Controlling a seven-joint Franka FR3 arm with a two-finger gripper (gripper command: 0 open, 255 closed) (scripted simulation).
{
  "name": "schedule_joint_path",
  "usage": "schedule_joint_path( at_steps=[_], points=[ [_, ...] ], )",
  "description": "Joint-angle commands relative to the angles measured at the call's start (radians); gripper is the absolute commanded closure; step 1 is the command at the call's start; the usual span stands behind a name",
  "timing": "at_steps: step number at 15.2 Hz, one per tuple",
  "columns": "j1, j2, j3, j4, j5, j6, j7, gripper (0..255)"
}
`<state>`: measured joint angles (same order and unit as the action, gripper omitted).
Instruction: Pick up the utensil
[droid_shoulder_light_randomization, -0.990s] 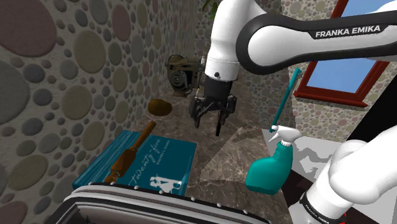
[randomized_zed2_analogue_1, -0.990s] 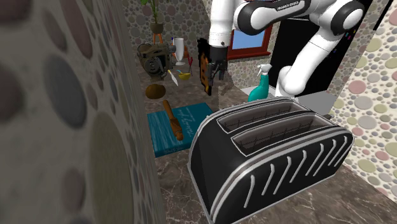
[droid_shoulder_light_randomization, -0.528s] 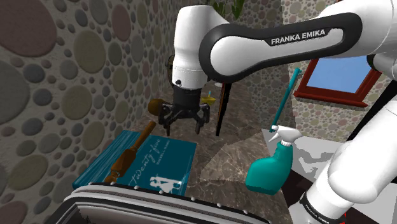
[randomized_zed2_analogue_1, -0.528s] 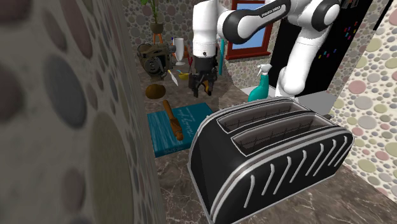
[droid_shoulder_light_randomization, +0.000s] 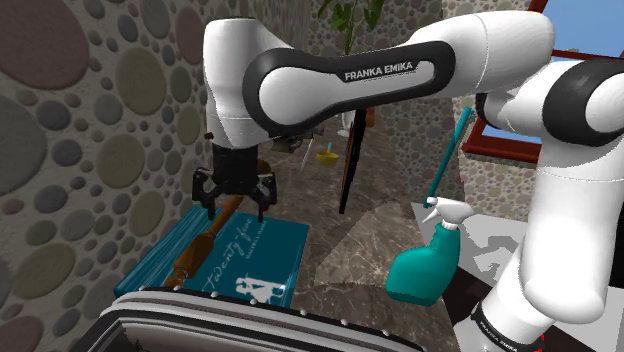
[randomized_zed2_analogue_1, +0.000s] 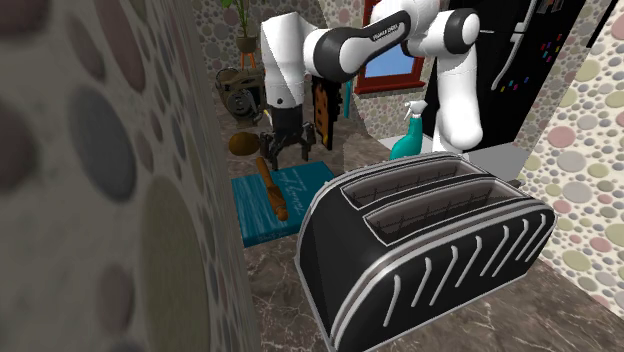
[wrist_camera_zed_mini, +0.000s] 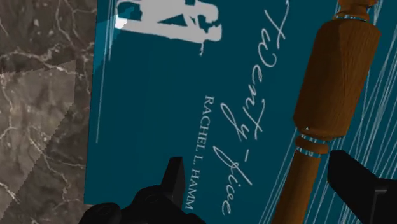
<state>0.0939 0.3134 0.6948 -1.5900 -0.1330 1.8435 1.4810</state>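
Rolling pin: a brown wooden rolling pin (droid_shoulder_light_randomization: 204, 242) lies lengthwise on top of a teal book, along the side of the book nearest the pebbled wall; one handle points toward the toaster, the other toward the gripper.

Book: the teal book (droid_shoulder_light_randomization: 258, 256) lies flat on the table, with white script lettering and a small white figure on its cover. In the wrist view the pin (wrist_camera_zed_mini: 335, 71) lies beside the lettering on the cover (wrist_camera_zed_mini: 159, 102).

Gripper: the black gripper (droid_shoulder_light_randomization: 232, 207) hangs pointing down over the far end of the pin, just above it. From the second exterior view it (randomized_zed2_analogue_1: 283, 153) sits over the end of the pin (randomized_zed2_analogue_1: 271, 190) farthest from the toaster.

Fingers: the fingers (wrist_camera_zed_mini: 174, 182) are spread wide. The pin's slim handle runs up between them, closer to one finger than the other, and I can see neither one touching it, so nothing is held.

Table: dark veined marble (droid_shoulder_light_randomization: 372, 238), showing bare beside the book.

Toaster: a big black toaster (randomized_zed2_analogue_1: 430, 250) with silver trim stands just beside the near end of the book.

Spray bottle: a teal spray bottle (droid_shoulder_light_randomization: 426, 262) stands upright on the table, well apart from the book, on the shoulder view's right.
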Motion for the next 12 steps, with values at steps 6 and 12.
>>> schedule_joint_path(
  at_steps=[6,12],
  points=[
    [0.143,0.253,-0.057,0.277,-0.11,-0.056,0.153,0],
    [0.134,0.262,-0.063,0.213,-0.117,0.014,0.157,0]
  ],
)
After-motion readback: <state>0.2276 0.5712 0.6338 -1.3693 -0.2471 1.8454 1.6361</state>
